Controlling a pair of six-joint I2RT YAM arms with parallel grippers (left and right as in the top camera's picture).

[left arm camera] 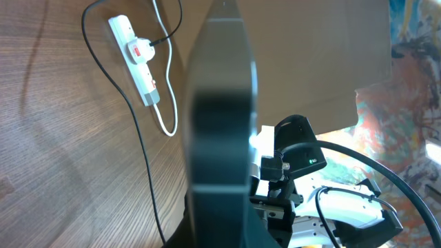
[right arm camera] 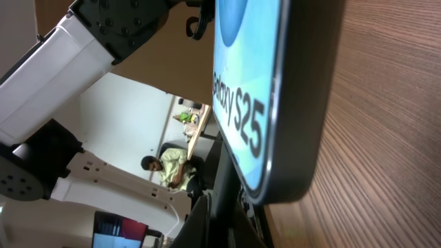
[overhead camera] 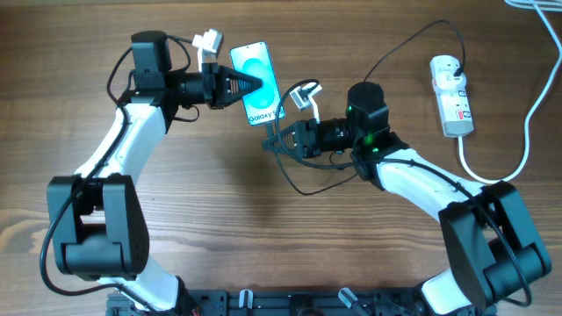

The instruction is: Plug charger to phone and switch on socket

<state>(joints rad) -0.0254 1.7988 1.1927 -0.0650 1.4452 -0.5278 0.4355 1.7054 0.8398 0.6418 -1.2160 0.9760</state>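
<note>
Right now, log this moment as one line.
left gripper: shut on phone | right gripper: at phone's Galaxy end, grip unclear | charger: plug in socket, tip unseen

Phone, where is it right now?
In the overhead view, the phone is upper centre, gripped by the left end effector, its Galaxy end beside the right end effector.

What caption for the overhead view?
Left claw holds the phone; right claw sits at its lower end; socket lies apart.

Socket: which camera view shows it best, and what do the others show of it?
Overhead: the whole socket lies flat-on with nothing in front of it. The left wrist view also shows it whole, but slanted, in a corner. The right wrist view shows none of it.
</note>
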